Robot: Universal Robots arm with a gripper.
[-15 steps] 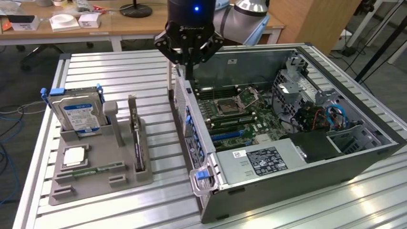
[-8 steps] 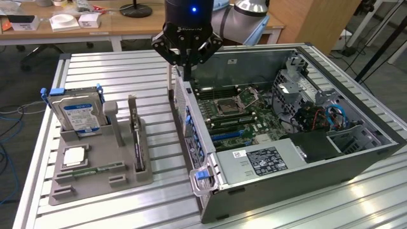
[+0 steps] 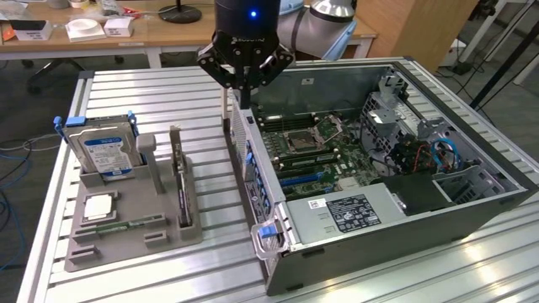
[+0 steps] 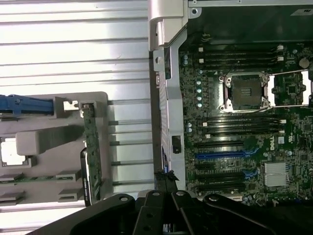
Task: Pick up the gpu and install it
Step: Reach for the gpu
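The gpu is a thin dark card standing on edge in a slot of the grey holder tray, at the exterior view's left of the computer case. In the wrist view the gpu appears edge-on with a green board edge. My gripper hangs above the open case's left wall, up and to the exterior view's right of the card, well apart from it. Its fingers are shut with nothing between them. The wrist view has the gripper over the case wall beside the motherboard.
The open computer case lies on its side with the motherboard and blue expansion slots exposed. The tray also carries a blue-labelled hard drive, a processor chip and a green memory stick. A slatted metal table lies beneath.
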